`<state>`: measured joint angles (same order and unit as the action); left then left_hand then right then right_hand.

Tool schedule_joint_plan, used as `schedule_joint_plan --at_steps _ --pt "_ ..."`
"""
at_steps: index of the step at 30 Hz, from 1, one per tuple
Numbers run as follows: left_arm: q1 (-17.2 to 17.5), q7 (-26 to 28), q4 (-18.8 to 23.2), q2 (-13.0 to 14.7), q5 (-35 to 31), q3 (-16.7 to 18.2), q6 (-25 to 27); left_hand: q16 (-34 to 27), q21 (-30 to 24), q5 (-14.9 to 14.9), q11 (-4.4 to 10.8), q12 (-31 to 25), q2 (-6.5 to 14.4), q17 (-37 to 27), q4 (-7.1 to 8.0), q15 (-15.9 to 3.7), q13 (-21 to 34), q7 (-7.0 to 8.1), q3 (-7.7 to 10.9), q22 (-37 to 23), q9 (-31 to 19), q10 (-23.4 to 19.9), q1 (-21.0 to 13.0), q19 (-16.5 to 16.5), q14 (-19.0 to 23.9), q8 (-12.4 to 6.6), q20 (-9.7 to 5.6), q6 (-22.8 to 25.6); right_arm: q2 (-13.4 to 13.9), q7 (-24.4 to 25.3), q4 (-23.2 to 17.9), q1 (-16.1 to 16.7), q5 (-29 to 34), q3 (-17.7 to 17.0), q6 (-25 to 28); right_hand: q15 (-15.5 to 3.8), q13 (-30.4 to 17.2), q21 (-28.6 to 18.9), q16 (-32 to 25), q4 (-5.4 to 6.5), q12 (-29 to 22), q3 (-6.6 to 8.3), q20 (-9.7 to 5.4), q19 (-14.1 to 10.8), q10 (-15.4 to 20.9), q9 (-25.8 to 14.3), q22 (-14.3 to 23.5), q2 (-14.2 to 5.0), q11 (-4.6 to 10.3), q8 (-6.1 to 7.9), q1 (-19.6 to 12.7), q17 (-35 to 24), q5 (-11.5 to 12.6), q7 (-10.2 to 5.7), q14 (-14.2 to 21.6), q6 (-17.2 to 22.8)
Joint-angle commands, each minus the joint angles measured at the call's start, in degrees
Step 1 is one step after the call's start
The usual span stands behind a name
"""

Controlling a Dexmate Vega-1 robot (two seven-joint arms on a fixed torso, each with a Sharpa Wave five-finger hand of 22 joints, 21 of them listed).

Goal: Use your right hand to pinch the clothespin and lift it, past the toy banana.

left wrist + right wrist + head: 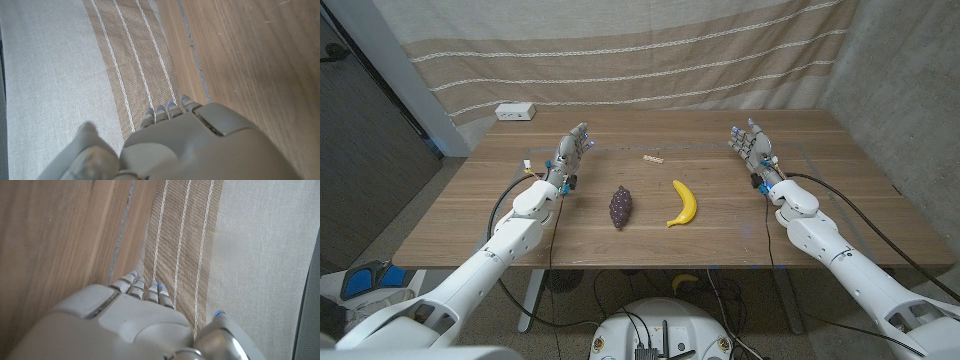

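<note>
Clothespin (pixel 654 158) behind banana (pixel 683 203) — grapes (pixel 620 207) left of banana, on table (pixel 470 215).

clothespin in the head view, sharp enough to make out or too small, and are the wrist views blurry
Head view: evenly lit, soft shadows; the clothespin is a tiny pale sliver beyond the toy banana, detail unreadable. Left wrist view: left hand close and soft. Right wrist view: right hand likewise; curtain weave sharper.

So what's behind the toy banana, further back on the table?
The clothespin lies on the wood beyond the toy banana, apart from it and untouched. Behind that are bare table and a striped curtain. Nothing covers the spot.
</note>
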<state>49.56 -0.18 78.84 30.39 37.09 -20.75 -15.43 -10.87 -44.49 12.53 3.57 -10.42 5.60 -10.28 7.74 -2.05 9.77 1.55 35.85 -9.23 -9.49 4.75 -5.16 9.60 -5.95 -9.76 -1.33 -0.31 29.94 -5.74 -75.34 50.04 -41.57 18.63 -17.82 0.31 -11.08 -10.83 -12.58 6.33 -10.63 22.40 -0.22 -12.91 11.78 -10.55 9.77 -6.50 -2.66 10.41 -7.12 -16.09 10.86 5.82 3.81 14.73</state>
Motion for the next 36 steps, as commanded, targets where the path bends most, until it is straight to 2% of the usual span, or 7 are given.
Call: schedule_joint_plan --at_steps 1,11,18,23,27,36 --pt "2.3 3.7 5.8 1.0 -0.4 0.5 1.9 -0.2 -0.2 0.3 -0.14 -0.3 2.5 -0.2 0.02 -0.07 0.1 0.04 0.46 -0.1 -0.2 0.3 0.2 2.2 -0.2 -0.3 -0.06 0.1 0.2 -4.6 0.7 2.1 -5.2 -2.7 -1.8 0.2 -0.2 -0.3 -0.1 -0.42 -0.3 0.2 -0.23 -0.5 0.3 -0.1 0.1 0.09 -0.5 0.47 -0.1 0.1 0.3 0.49 0.7 0.3" --pt "2.3 4.3 6.0 1.1 -1.1 0.5 1.9 -0.1 0.3 0.4 0.08 -0.3 2.6 -0.1 -0.2 -0.12 0.1 0.16 0.65 -0.1 -0.2 0.5 0.3 2.0 -0.3 -0.31 0.04 0.0 -0.4 -4.4 1.5 2.0 -4.8 -3.1 -3.6 1.25 -0.2 -0.3 0.0 -1.59 -0.6 0.4 0.15 -0.4 0.8 -0.1 0.1 0.32 -1.1 0.62 -0.9 0.7 0.3 0.86 1.2 0.4" --pt "2.1 4.3 5.7 1.1 -1.6 0.4 1.5 0.0 0.9 0.2 0.22 -0.3 1.3 0.1 -1.1 -0.44 0.1 0.51 0.36 -0.1 -0.2 0.5 0.4 1.8 -0.3 -0.41 0.23 0.1 -0.3 -2.9 0.7 2.0 -3.4 -3.5 -5.2 1.53 -0.2 0.0 0.0 -2.3 -0.7 0.66 0.22 0.3 1.0 -0.1 0.1 0.07 -1.24 0.74 -1.5 1.0 0.3 0.89 1.4 0.7" --pt "1.5 4.0 5.0 1.0 -2.1 0.1 1.2 0.1 1.1 0.2 0.23 -0.3 1.1 0.2 -1.4 -0.44 0.1 0.56 0.34 -0.1 -0.2 0.4 0.4 1.6 -0.4 -0.43 0.34 0.2 -0.5 -1.3 0.4 1.8 -1.9 -3.9 -7.2 1.93 -0.2 -0.3 -0.1 -3.02 -1.0 0.95 0.88 -0.3 1.7 0.0 0.1 -0.17 -1.53 0.93 -2.1 1.3 0.2 1.15 2.1 1.2" --pt "1.2 3.9 4.4 0.9 -2.6 0.1 0.6 0.2 1.3 0.2 0.25 -0.3 1.0 0.2 -1.62 -0.38 0.1 0.59 0.37 -0.1 -0.2 0.4 0.4 1.5 -0.4 -0.45 0.4 0.3 -0.4 0.9 -0.2 1.8 -0.1 -4.0 -8.2 1.71 -0.1 -0.7 -0.4 -3.83 -1.3 1.2 0.74 -1.4 2.8 0.0 0.1 -0.4 -1.81 1.22 -2.7 1.6 0.0 1.03 3.2 2.2" --pt "1.1 3.9 3.8 0.8 -2.6 0.2 0.1 0.2 1.6 0.1 0.1 -0.3 0.8 0.3 -2.1 -0.44 0.1 0.71 0.44 -0.1 -0.2 0.4 0.4 1.1 -0.5 -0.48 0.67 0.4 0.2 3.8 -1.4 1.3 3.2 -3.9 -9.6 1.67 -0.1 -0.7 -0.4 -4.81 -1.3 1.68 1.32 -1.7 3.2 0.0 0.1 -0.84 -1.71 1.28 -3.6 1.9 -0.2 0.93 3.4 2.7"
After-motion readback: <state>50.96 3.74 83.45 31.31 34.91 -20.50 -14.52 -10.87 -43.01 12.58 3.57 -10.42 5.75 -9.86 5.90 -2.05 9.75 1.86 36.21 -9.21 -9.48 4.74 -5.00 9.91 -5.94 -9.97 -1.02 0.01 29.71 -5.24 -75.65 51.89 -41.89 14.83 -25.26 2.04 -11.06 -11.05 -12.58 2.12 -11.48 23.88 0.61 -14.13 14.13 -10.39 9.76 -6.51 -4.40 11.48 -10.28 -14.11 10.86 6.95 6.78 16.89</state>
